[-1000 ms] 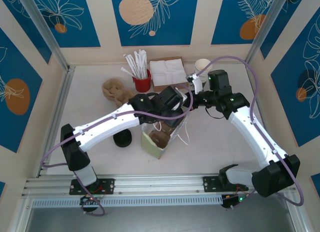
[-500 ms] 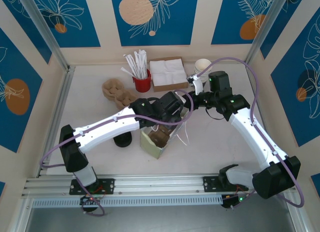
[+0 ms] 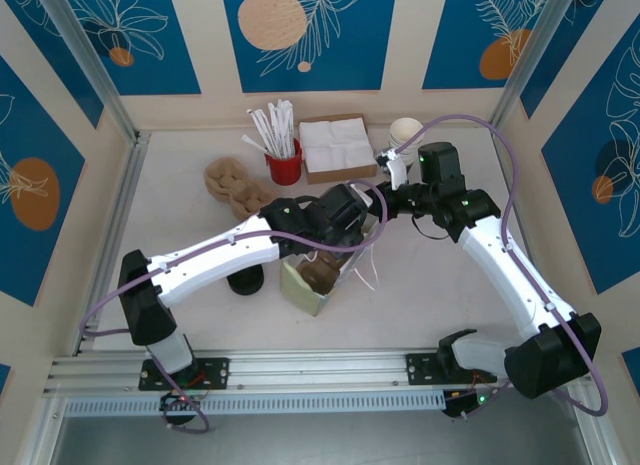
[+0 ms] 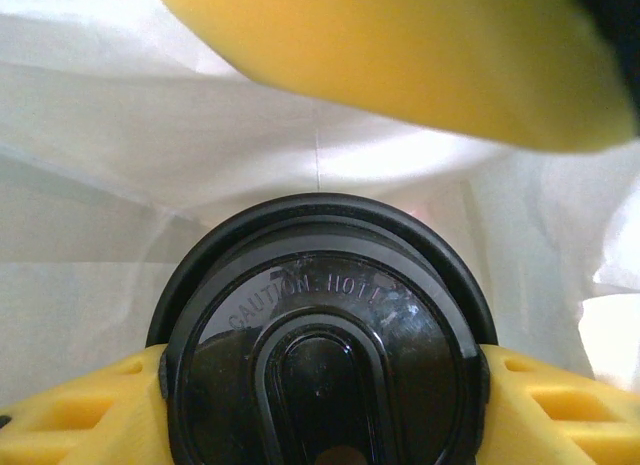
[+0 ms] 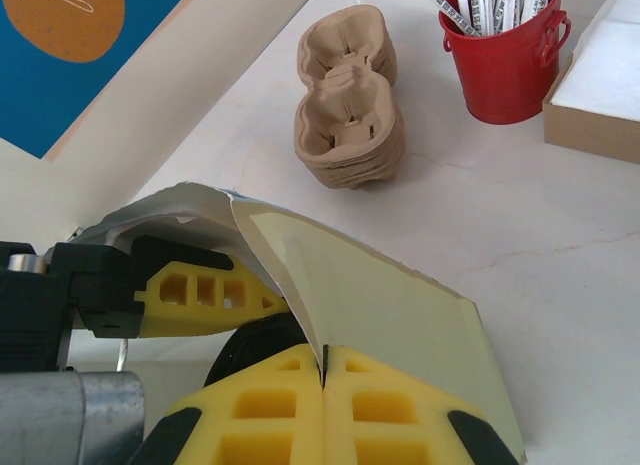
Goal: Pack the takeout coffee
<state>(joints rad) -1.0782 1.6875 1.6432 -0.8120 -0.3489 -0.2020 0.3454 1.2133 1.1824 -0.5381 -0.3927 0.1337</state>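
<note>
The takeout coffee [image 4: 320, 355] fills the left wrist view with its black lid, stamped "CAUTION HOT". My left gripper [image 4: 320, 395] is closed around it, a yellow finger [image 4: 90, 415] at each side, inside the white walls of a paper bag [image 4: 150, 185]. From above, the left gripper [image 3: 335, 243] reaches down into the pale green bag [image 3: 300, 288] at mid table. My right gripper [image 5: 323, 360] is shut on the bag's upper edge [image 5: 270, 255] and holds the mouth apart; it sits just right of the bag [image 3: 375, 205]. The lid's rim [image 5: 262, 343] shows beneath that edge.
A stack of brown pulp cup carriers [image 3: 232, 182] lies back left, with a red bucket of wrapped sticks [image 3: 284, 165], a napkin box [image 3: 335, 145] and stacked cream cups [image 3: 405, 133] along the back. A low black lid piece [image 3: 245, 278] lies left of the bag.
My left gripper has sunk with the coffee deeper into the bag's mouth. The right gripper has kept its hold on the bag's edge without moving.
</note>
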